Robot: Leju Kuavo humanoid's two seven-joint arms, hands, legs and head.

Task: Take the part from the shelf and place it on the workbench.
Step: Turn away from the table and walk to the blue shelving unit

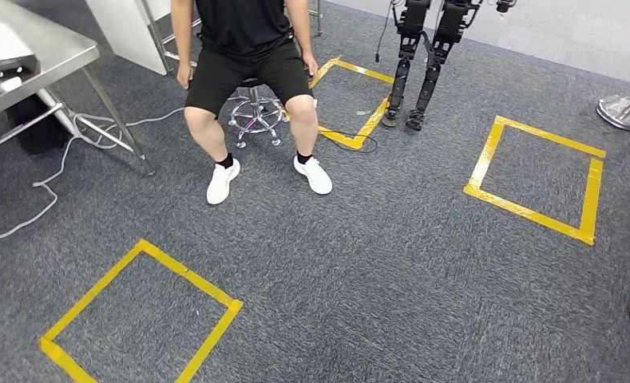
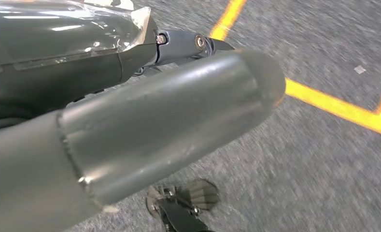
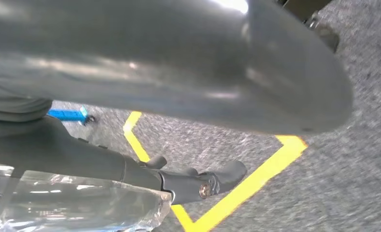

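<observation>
Left hand (image 2: 130, 140), seen from its wrist, hangs over grey carpet (image 2: 323, 169) and yellow tape (image 2: 333, 106); its grip cannot be told. Right hand (image 3: 178, 63) likewise, clear plastic covering part of it (image 3: 203, 181). Head view: a seated person (image 1: 247, 72) beside a steel table (image 1: 48, 64).

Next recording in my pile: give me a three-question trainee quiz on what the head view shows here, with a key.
1. True or false: the person in black shorts and white shoes is standing upright.
2. How many yellow tape squares are marked on the grey carpet floor? A one, B three, C five.
3. Fill in: the shiny steel table stands at the picture's ____ edge.

Key: 1 false, the person sits on a stool; 2 B; 3 left.
</observation>
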